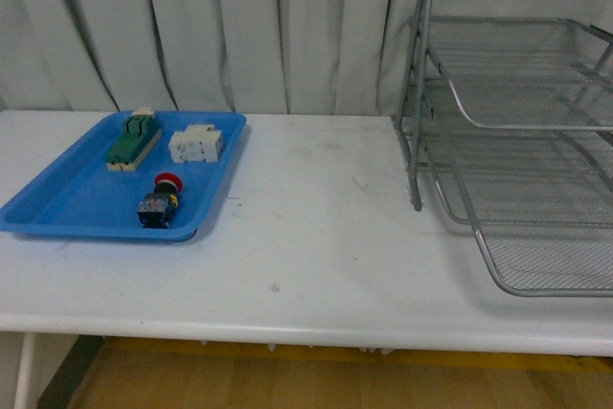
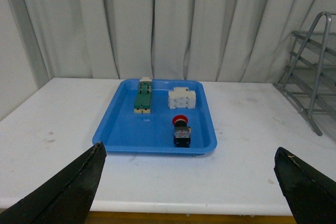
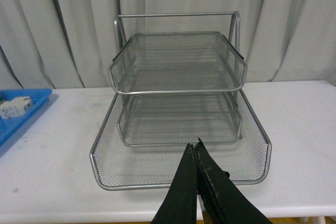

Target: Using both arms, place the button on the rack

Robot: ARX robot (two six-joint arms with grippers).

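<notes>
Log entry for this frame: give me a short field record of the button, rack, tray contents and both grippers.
button: lying in blue tray, near its front edge, ungrasped
tray also holds: green-and-cream switch block, white block
rack: three tiers, empty, right side of table
left gripper: open, empty, facing tray
right gripper: shut, empty, facing rack
task: button not yet on rack

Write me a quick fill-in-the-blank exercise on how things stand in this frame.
1. The button lies in the blue tray, and its round cap is ____.
2. The left pincer has its fingers spread far apart, so it is ____.
3. The right pincer has its fingers pressed together on nothing, so it is ____.
4. The rack has ____ tiers, none holding the button.

Missing words: red; open; shut; three.
</notes>
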